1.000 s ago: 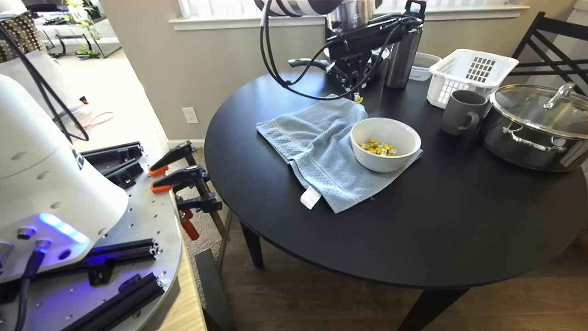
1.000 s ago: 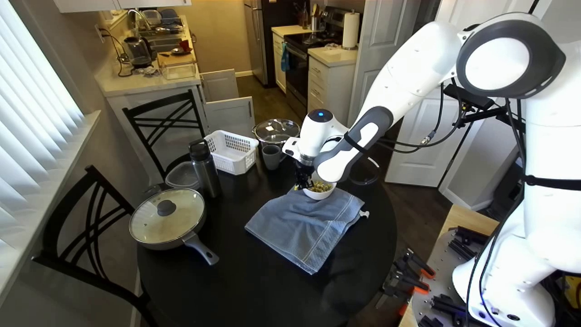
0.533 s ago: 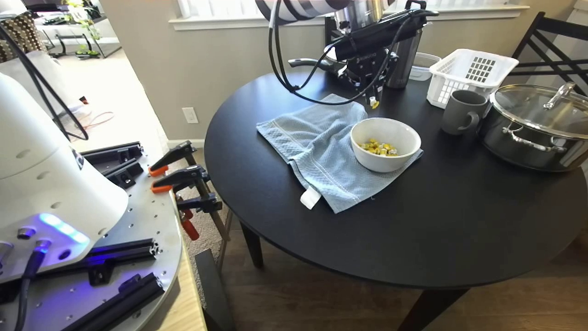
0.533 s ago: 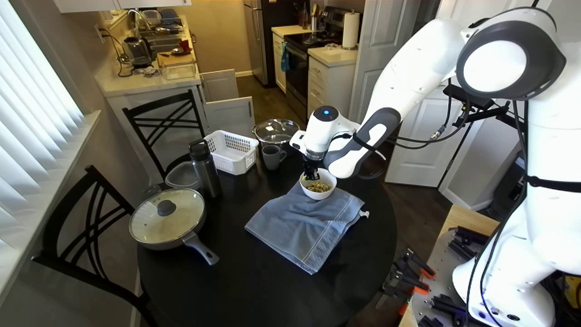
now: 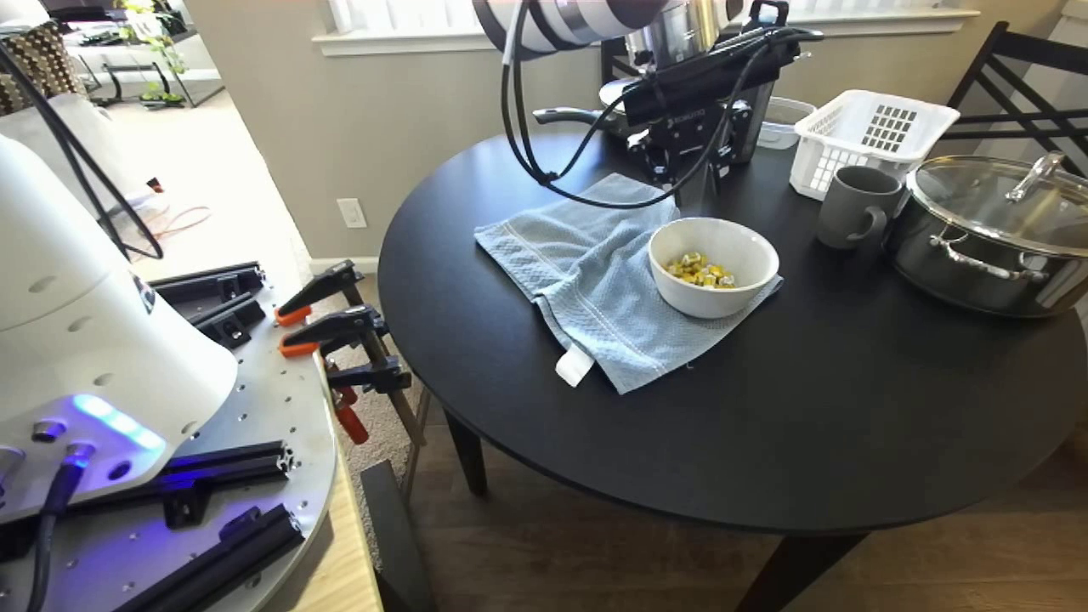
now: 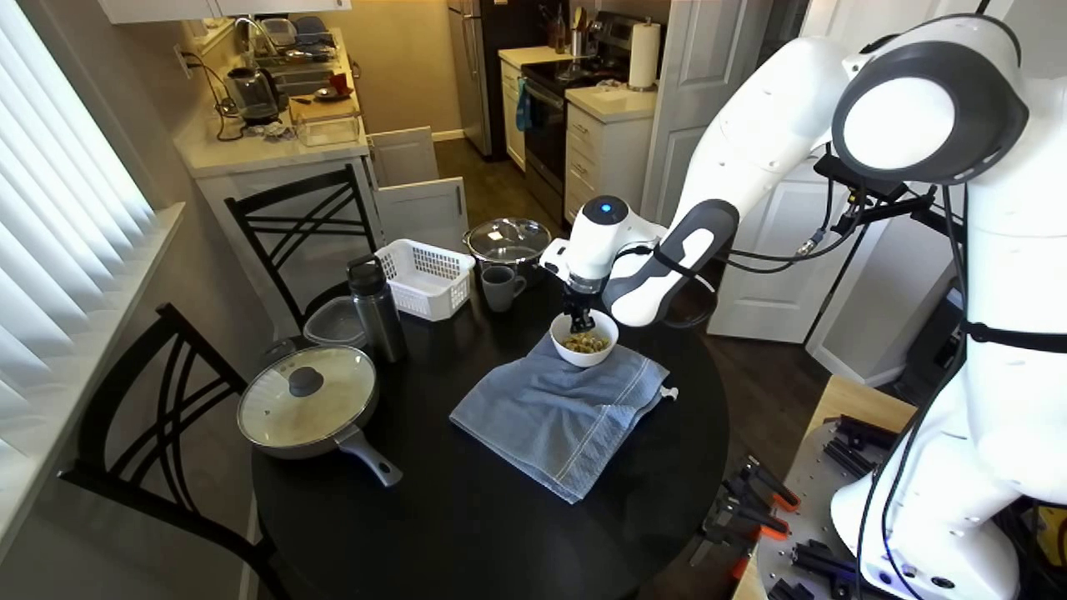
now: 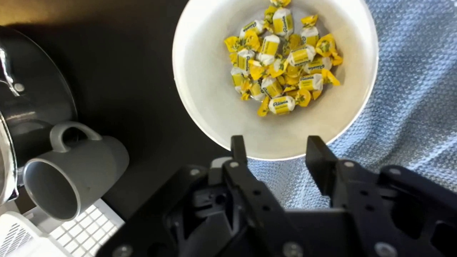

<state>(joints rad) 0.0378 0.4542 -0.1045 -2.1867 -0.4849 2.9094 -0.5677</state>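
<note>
The black gripper (image 7: 275, 144) stands parted to a middling width above the white bowl (image 5: 714, 299), with nothing between its fingers. A moment ago a yellow-and-white sweet showed there; it has probably been let go onto the wrapped sweets (image 7: 282, 64) heaped in the bowl, so this release looks done. Across the round black table (image 5: 850, 408), from left to right in an exterior view, a rumpled blue towel (image 5: 608, 272) comes first, the bowl upright on its right part; then a white basket (image 5: 829, 161) farther back, a grey mug (image 5: 850, 212) just in front of it, and a lidded steel pot (image 5: 952, 280) at the right. The room runs from the robot's base (image 5: 119, 340) and black clamps (image 5: 340, 327) at the near left, past a beige wall (image 5: 408, 102) and a bright window (image 5: 408, 15), to a dark chair (image 5: 1045, 56) at the far right, behind the pot
</note>
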